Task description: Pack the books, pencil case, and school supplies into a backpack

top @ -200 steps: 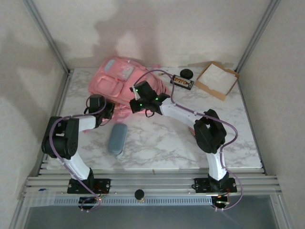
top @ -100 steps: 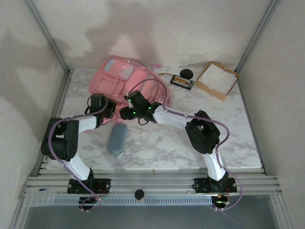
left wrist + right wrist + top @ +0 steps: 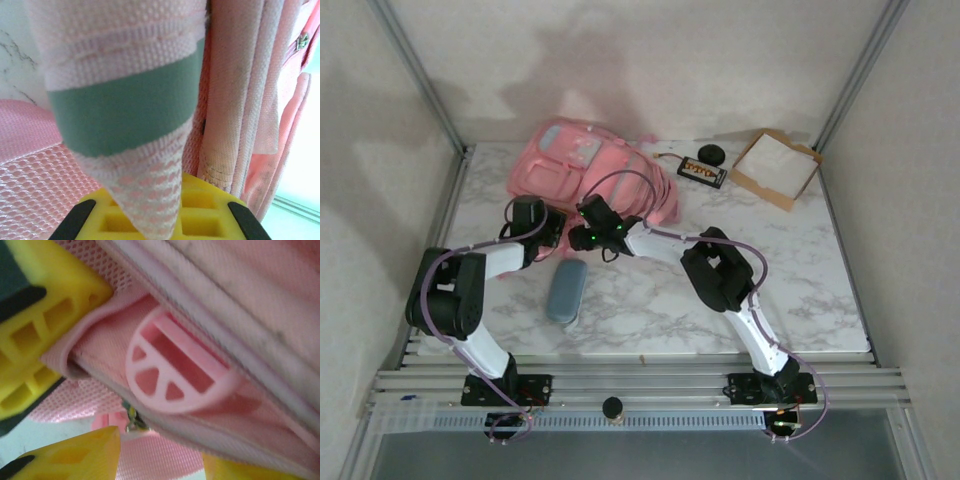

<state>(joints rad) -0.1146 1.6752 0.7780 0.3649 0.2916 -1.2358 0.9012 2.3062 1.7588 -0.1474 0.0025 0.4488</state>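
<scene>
The pink backpack [image 3: 582, 168] lies at the back left of the table. My left gripper [image 3: 550, 232] is at its near left edge, shut on a pink mesh strap with a green band [image 3: 125, 107]. My right gripper [image 3: 578, 238] sits just right of it, open, with pink webbing [image 3: 155, 457] between its yellow fingertips [image 3: 75, 455]. A round pink buckle [image 3: 175, 367] lies close ahead of it. The grey-blue pencil case [image 3: 566, 290] rests on the table below both grippers. The books and school supplies are out of view.
A black rectangular item with orange marks [image 3: 703, 172] and a black round object [image 3: 711, 153] sit right of the backpack. A cardboard tray [image 3: 775, 167] stands at the back right. Metal posts frame the table's sides.
The right arm has lowered its gripper beside the left one, and its jaws have opened. The left arm has stayed put.
</scene>
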